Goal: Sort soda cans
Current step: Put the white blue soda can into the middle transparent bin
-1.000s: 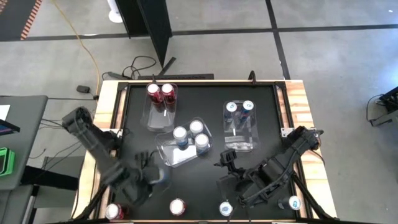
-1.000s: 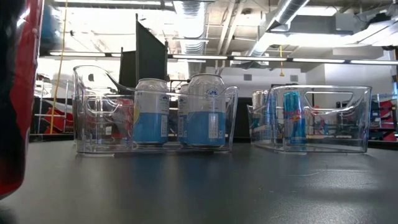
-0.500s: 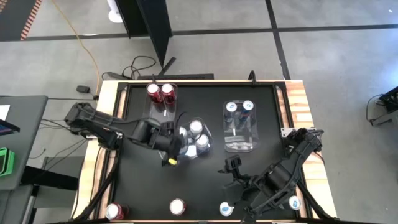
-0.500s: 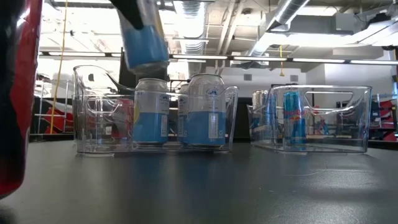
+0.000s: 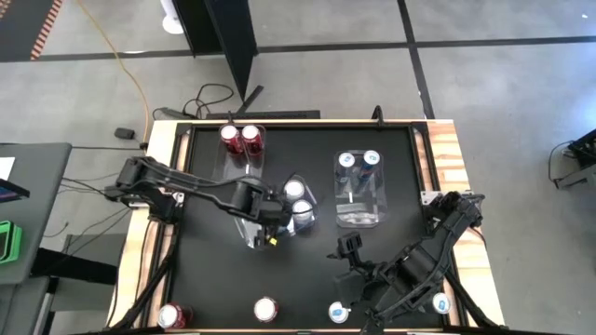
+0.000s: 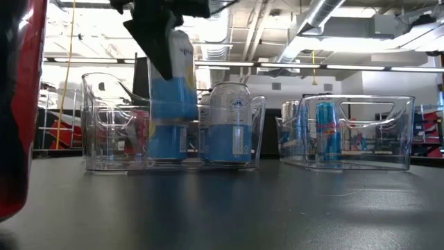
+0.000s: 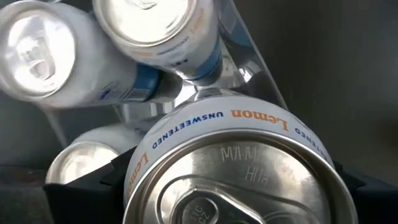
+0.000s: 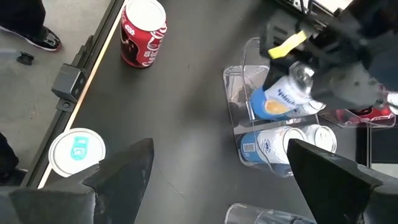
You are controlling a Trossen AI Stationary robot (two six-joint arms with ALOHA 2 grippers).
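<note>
My left gripper (image 5: pixel 264 219) is shut on a silver-white and light blue soda can (image 6: pixel 173 80) and holds it over the near-left part of the middle clear bin (image 5: pixel 250 234). Three like cans (image 7: pixel 37 50) stand in that bin. Two red cans (image 5: pixel 240 139) stand in the far-left bin (image 5: pixel 237 177). Two dark blue cans (image 5: pixel 358 159) stand in the right bin (image 5: pixel 358 209). My right gripper (image 8: pixel 227 180) hangs open over the near right of the table, holding nothing. My left gripper pinches the can's side wall just under its top rim (image 7: pixel 134 177), one finger on each opposite side. The fingers come from above, slanting down. The can hangs below them, tilted, with its bottom end (image 6: pixel 182 114) clear of the table, at the height of the bin's wall.
Loose cans stand along the table's near edge: two red (image 5: pixel 170 316) (image 5: pixel 265 309) and two silver-white (image 5: pixel 338 312) (image 5: pixel 438 302). One red can (image 6: pixel 17 104) fills the low view's left edge. Bare black tabletop (image 5: pixel 298 270) lies between the bins and the near edge.
My left gripper has carried the silver-white can from the table's near-left area toward the far right, to the middle bin, turning as it went. Over the last half second it has sunk, bringing the can down to the height of the bin's rim.
</note>
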